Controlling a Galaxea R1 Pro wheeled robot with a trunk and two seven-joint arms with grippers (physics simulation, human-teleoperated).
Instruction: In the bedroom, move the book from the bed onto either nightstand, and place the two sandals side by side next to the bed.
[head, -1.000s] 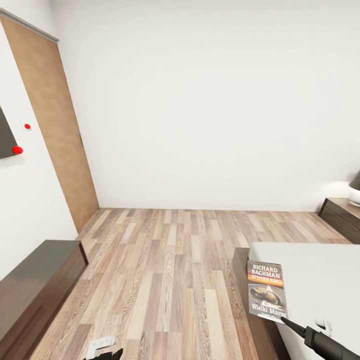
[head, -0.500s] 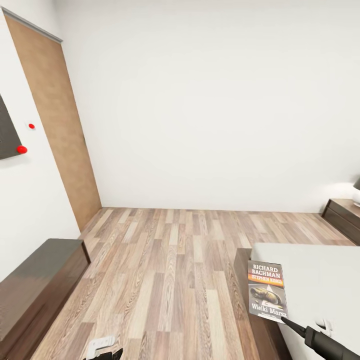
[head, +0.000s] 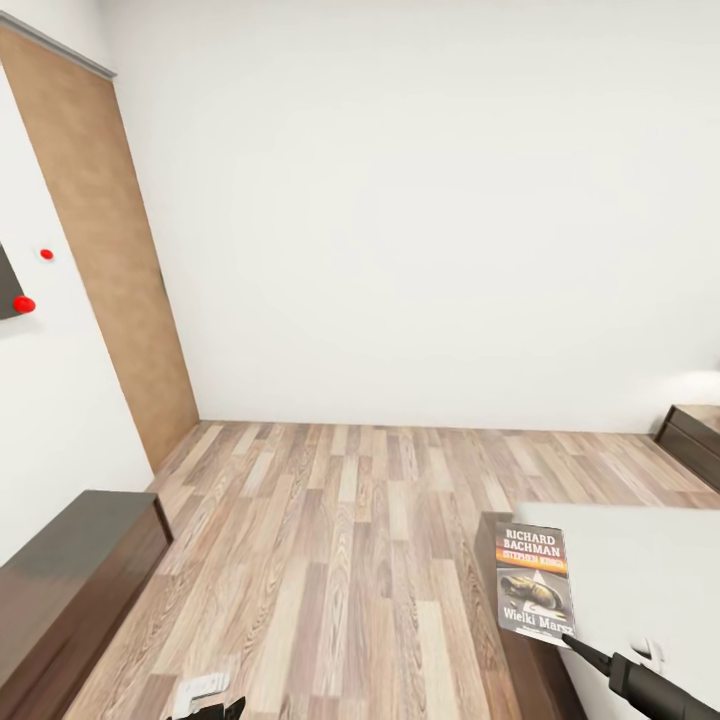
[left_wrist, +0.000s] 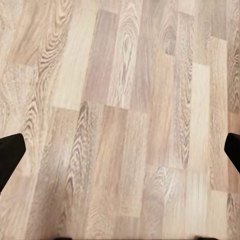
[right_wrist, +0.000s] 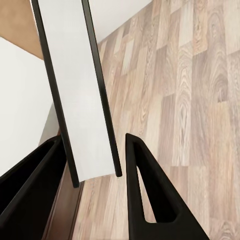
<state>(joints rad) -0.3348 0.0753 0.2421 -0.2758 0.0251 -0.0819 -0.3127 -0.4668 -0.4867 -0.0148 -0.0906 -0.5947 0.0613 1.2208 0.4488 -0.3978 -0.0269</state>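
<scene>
The right hand (right_wrist: 95, 185) gripped the book (head: 534, 583) by its lower edge, upright over the bed (head: 640, 560) corner; so thin a pinch risked it pivoting or slipping during travel.

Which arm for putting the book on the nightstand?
Right. The right gripper is already shut on the book, held upright over the bed edge, with the nightstand on that side. The left gripper hangs open over floor.
</scene>
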